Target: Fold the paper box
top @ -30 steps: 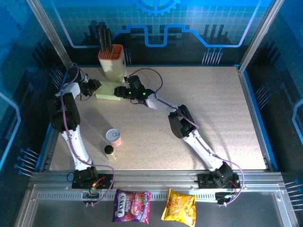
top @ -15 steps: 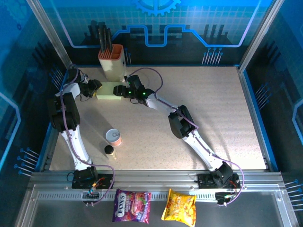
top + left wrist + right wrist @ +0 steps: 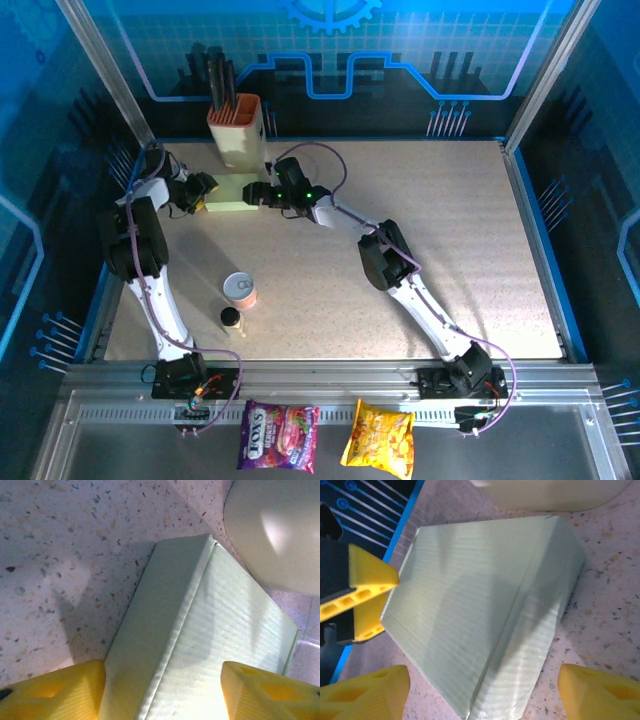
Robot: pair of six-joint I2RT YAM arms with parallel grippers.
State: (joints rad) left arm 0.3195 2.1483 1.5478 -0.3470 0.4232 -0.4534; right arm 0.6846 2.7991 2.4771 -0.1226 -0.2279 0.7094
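The paper box (image 3: 232, 192) lies flat on the tabletop (image 3: 450, 230), between the left pincer (image 3: 163, 680) and the right pincer (image 3: 484, 680). Both are spread open astride its ends. Thin card looks light, easily dented and probably slippery, so a gentle pinch across a creased edge suits best.

Colour rundown: the paper box (image 3: 470, 610) is a pale mint green with fine ribbed lines running across it. The worktop (image 3: 450, 220) is pinkish beige, peppered with dark speckles. The left pincer (image 3: 160, 695) and right pincer (image 3: 480, 695) both have bright yellow fingers. The utensil holder (image 3: 240, 140) at the upper left is cream with an orange rim. Along the bottom of the frame there's a purple snack bag (image 3: 278, 436) and a yellow-orange snack bag (image 3: 380, 438). The back wall (image 3: 400, 50) is blue with lighter line art.
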